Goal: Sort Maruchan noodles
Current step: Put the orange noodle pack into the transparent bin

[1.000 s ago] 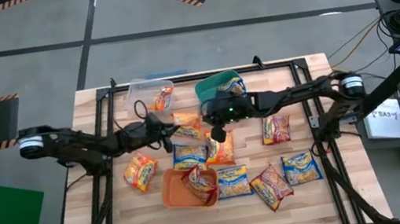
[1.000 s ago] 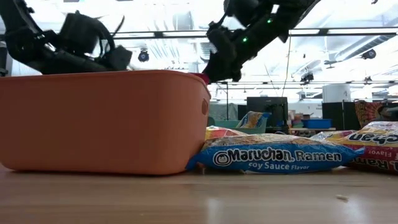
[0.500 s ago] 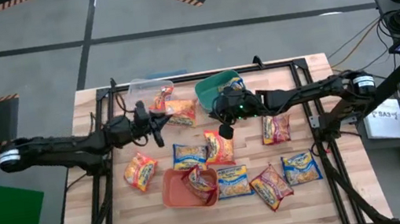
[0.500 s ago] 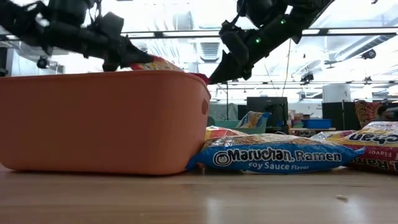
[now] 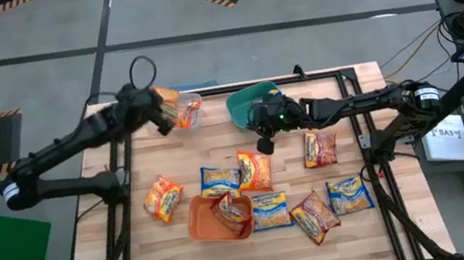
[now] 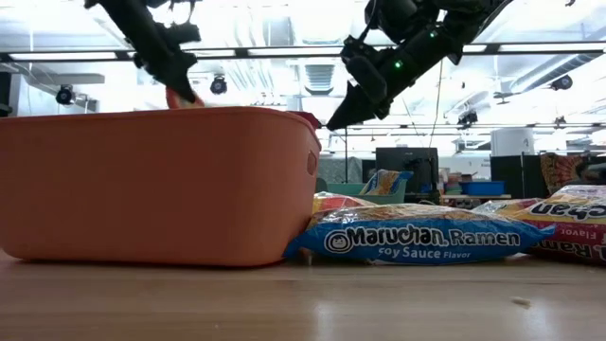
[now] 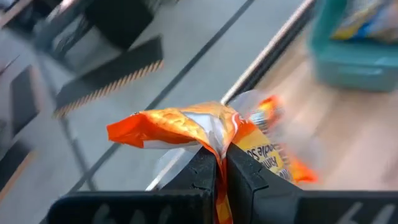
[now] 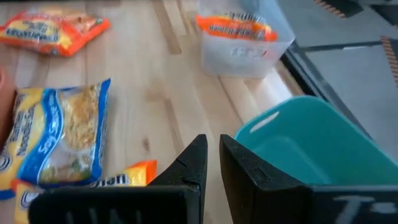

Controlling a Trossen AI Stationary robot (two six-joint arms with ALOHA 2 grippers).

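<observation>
Orange tub [image 5: 209,226] sits nearest, with noodle packets [image 5: 267,210] lying loose on the table beside it. Farther back, the right gripper [image 5: 261,143] hangs empty, fingers nearly together. Farthest, the left gripper [image 5: 158,110] pinches an orange packet [image 7: 186,127] above the clear tub [image 5: 181,112]; next it should let go.

Both arms are dark, slender and jointed, with pale silver caps at the shoulder ends; a thin black cable loops above the left arm [image 5: 78,148]; green lights glow near the right arm's [image 5: 349,108] wrist; the fingers [image 8: 186,168] are matte black and wedge-shaped.
</observation>
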